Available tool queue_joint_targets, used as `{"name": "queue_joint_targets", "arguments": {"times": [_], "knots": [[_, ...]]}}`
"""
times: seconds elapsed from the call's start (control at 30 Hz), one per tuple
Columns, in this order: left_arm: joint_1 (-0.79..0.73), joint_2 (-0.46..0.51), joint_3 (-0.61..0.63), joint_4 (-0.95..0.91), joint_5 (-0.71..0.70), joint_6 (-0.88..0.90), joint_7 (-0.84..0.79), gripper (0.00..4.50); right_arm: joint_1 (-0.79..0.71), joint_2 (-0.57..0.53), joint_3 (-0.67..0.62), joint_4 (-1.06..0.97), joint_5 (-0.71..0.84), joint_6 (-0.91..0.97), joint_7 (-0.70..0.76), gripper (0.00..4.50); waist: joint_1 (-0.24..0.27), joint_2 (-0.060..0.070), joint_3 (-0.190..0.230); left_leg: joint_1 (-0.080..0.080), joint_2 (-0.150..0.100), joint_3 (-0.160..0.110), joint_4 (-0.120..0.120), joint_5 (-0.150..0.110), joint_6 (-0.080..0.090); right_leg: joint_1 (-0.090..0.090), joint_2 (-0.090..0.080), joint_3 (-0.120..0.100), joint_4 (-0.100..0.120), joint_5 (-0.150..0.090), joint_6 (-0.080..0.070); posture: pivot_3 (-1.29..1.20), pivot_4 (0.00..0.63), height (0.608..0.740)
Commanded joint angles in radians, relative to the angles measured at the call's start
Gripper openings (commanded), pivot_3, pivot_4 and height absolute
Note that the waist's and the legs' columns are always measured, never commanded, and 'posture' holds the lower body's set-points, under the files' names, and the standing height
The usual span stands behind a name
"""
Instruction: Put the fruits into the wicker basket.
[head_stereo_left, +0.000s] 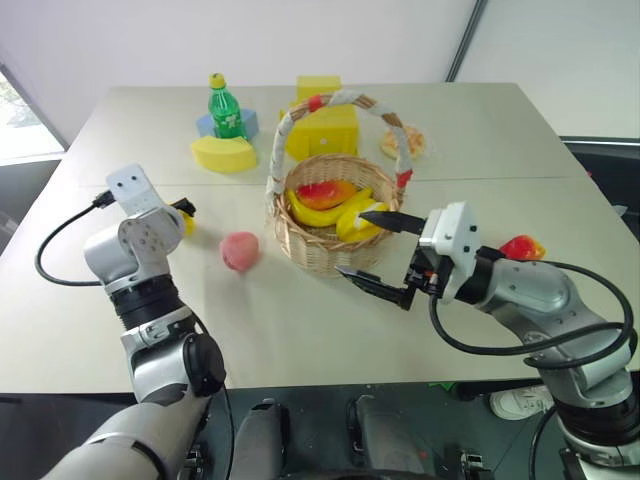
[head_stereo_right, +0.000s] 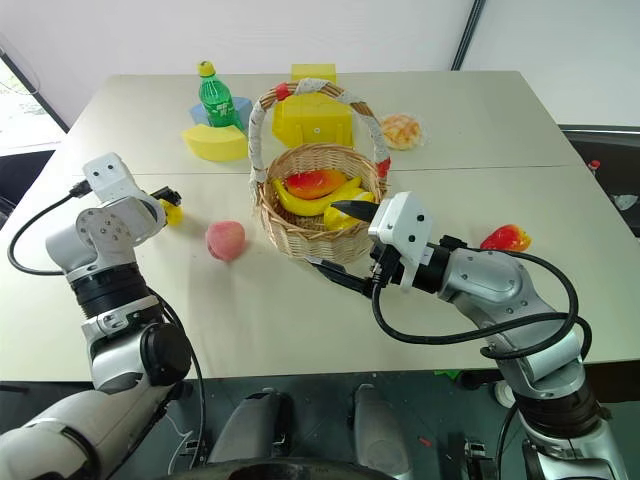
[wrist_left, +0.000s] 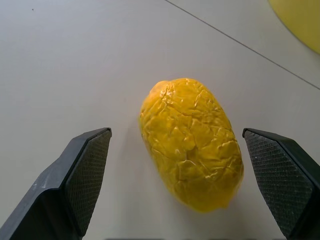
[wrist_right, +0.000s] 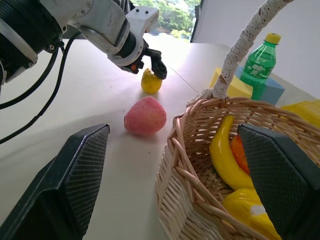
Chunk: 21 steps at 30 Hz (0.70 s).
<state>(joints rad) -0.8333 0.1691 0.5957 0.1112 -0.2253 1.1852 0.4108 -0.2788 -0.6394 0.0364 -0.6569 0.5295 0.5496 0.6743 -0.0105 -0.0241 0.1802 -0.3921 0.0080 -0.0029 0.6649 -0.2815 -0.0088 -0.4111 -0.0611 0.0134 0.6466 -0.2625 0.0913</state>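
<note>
Left wrist view is showing you the left claw (wrist_left: 175, 185) spread wide, its fingers (wrist_left: 87, 172) flanking the lemon (wrist_left: 192, 167) without touching it as it is lying on the counter (wrist_left: 75, 60). Left of the wicker basket (head_stereo_left: 330, 215), the peach (head_stereo_left: 240, 251) is sitting between lemon and basket. Your right claw (head_stereo_left: 375, 250), also spread and empty, is hovering just beside the basket's rim. The red-orange fruit (head_stereo_left: 523, 247) is lying right of the basket.

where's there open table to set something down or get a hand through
Bare table runs along the near edge, in front of the wicker basket and peach, and across the far right corner beyond the flat round orange-and-white piece. It is crowded at the far middle: green bottle, yellow wedge, yellow box.
</note>
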Motion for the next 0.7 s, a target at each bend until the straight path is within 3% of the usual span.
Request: {"name": "queue_joint_targets", "arguments": {"times": [0.03,0.2,0.3,0.43,0.6,0.7], "knots": [[-0.035,0.026,-0.027,0.054,0.03,-0.037,0.007,4.5,-0.01,0.017,0.008,-0.031,-0.007,-0.021,-0.007,4.29,0.0,0.0,0.0,0.0,0.0,0.0,0.0,0.0,0.0,0.0,0.0,0.0,0.0,0.0,0.0,0.0,0.15,0.74],[-0.047,0.031,-0.026,0.11,0.03,-0.072,0.006,4.5,-0.015,0.03,0.021,-0.029,-0.014,-0.021,-0.009,4.29,0.001,0.0,0.0,0.0,0.001,0.0,0.0,0.0,0.0,0.0,0.0,0.0,0.0,0.0,0.0,0.0,0.15,0.74],[-0.043,0.027,-0.024,0.116,0.028,-0.091,0.01,3.66,-0.017,0.038,0.025,-0.029,-0.019,-0.021,-0.009,4.5,0.0,0.0,0.0,0.0,0.001,0.0,0.0,0.0,0.0,0.0,-0.001,0.0,0.0,0.0,0.0,0.0,0.15,0.74],[-0.043,0.03,-0.019,0.106,0.02,-0.108,0.006,1.82,-0.016,0.04,0.027,-0.028,-0.02,-0.02,-0.009,4.5,0.0,0.0,0.0,0.0,0.001,0.0,0.0,0.0,-0.001,0.0,-0.001,0.0,0.0,0.0,0.0,0.0,0.15,0.74],[0.027,0.087,-0.065,0.007,0.003,-0.134,-0.099,1.82,-0.021,0.042,0.032,-0.021,-0.025,-0.025,-0.008,4.5,-0.003,0.0,0.0,0.0,0.001,0.0,0.0,0.0,-0.001,0.0,-0.001,0.0,0.0,0.0,0.0,0.0,0.15,0.74],[0.188,0.191,-0.109,-0.179,-0.094,-0.324,-0.428,1.82,-0.021,0.036,0.02,-0.016,-0.028,-0.028,-0.006,4.5,-0.008,0.0,0.0,0.0,0.002,0.001,-0.002,0.001,-0.003,-0.002,-0.001,0.001,0.001,0.0,0.0,0.0,0.15,0.74]]}}
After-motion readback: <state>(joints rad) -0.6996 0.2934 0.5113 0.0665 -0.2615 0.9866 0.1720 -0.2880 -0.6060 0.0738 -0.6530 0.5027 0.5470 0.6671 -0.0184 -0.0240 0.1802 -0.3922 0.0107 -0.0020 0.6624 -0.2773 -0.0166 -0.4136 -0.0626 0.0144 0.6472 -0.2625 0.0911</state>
